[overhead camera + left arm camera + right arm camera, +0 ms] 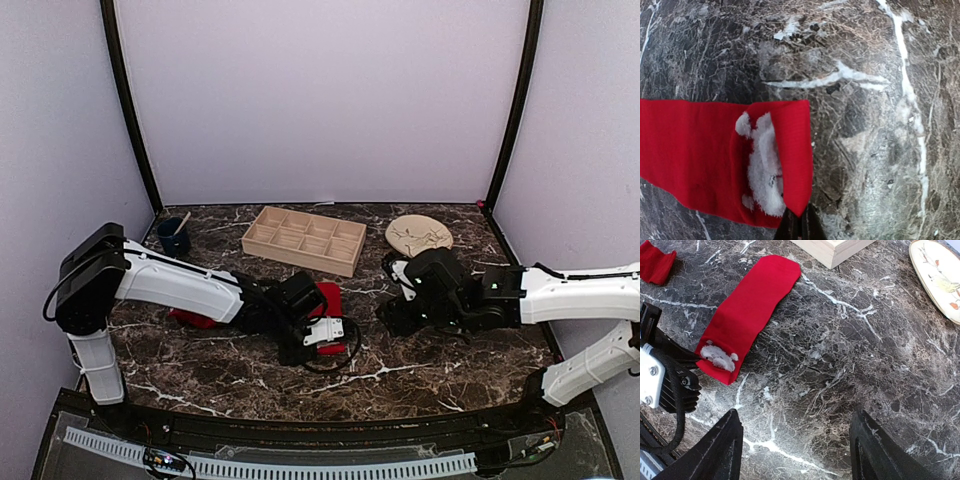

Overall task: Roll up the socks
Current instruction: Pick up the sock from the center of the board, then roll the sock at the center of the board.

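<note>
Red sock [690,150] flat, left pincer [800,226] closed at its cuff corner

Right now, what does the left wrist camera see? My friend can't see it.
A red sock lies flat on a dark marble table, its end curled over beside a fuzzy white patch. At the bottom, the left pincer pinches that folded corner.

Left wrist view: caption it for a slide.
Closed left pincer at the edge of the red sock on the table.
</note>
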Controlling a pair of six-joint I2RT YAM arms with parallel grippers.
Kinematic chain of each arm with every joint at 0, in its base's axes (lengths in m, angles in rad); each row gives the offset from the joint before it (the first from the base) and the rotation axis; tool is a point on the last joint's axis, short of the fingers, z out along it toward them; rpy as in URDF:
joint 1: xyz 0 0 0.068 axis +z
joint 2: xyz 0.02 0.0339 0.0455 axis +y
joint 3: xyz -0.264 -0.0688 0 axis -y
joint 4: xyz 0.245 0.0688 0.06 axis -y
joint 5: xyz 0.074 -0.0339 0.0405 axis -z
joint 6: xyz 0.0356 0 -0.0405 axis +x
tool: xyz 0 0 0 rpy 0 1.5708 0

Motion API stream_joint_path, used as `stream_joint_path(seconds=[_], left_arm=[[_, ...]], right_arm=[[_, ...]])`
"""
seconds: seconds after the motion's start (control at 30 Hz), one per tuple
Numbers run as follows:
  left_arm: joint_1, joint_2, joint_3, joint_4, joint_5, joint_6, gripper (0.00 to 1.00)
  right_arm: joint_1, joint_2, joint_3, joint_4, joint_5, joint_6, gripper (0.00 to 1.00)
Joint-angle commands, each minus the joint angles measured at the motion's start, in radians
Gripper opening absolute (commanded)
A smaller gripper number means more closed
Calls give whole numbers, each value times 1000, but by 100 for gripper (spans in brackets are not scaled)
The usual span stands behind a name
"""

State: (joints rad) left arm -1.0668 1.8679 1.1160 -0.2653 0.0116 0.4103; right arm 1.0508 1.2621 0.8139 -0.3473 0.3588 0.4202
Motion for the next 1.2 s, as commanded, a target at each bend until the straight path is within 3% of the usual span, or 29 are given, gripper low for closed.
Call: stream_joint_path(seconds=[0.0,0.53,0.9,1.17], left_arm=[[19,41,35,-228,157,-62,0],[113,150,135,-422,508,-137,0],[182,221,152,-484,647,-130,1],[213,265,179,-520,674,-115,1]], right_arm=[[-6,-33,-28,34,-4,5,67],[52,-76,-145,88,-78,-23,70],[237,98,-92,139,-28,-151,70],[305,187,-27,166,13,-284,71]])
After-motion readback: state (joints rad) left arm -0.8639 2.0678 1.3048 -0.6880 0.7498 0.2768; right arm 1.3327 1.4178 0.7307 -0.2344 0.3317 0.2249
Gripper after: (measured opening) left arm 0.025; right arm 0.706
